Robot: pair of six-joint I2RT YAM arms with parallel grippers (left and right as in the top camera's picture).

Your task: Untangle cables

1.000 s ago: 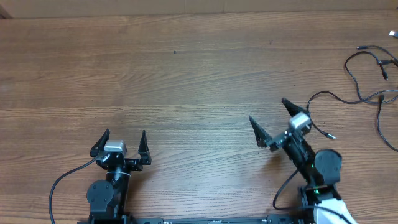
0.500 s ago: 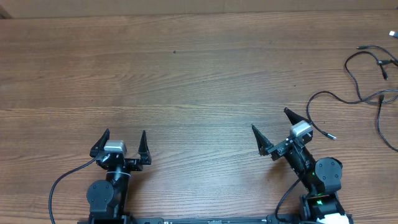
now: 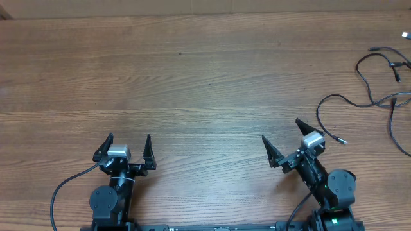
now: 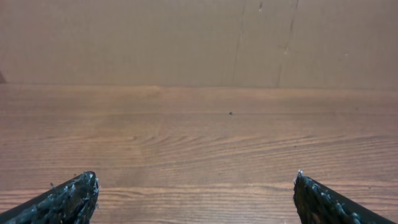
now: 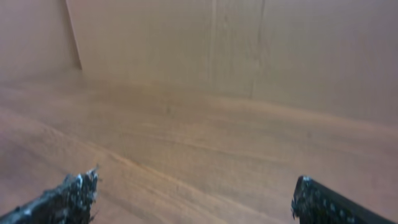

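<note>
Several thin black cables (image 3: 385, 96) lie loosely spread at the far right of the wooden table, with small plug ends; one cord (image 3: 329, 110) curls toward my right arm and ends in a silver plug (image 3: 342, 140). My right gripper (image 3: 281, 129) is open and empty, just left of that plug, near the front edge. My left gripper (image 3: 126, 140) is open and empty at the front left, far from the cables. In both wrist views only open fingertips (image 4: 196, 186) (image 5: 196, 190) and bare wood show; no cable is seen there.
The wooden table (image 3: 192, 83) runs to a cardboard-coloured wall (image 4: 186, 37) at the back. Thick black arm wires (image 3: 64, 186) loop beside the left base and the right base (image 3: 292, 205). A small plug (image 3: 406, 34) sits at the far right edge.
My right arm has drawn back toward the front edge, its open gripper sliding down and slightly right. The left arm and the cables have not moved.
</note>
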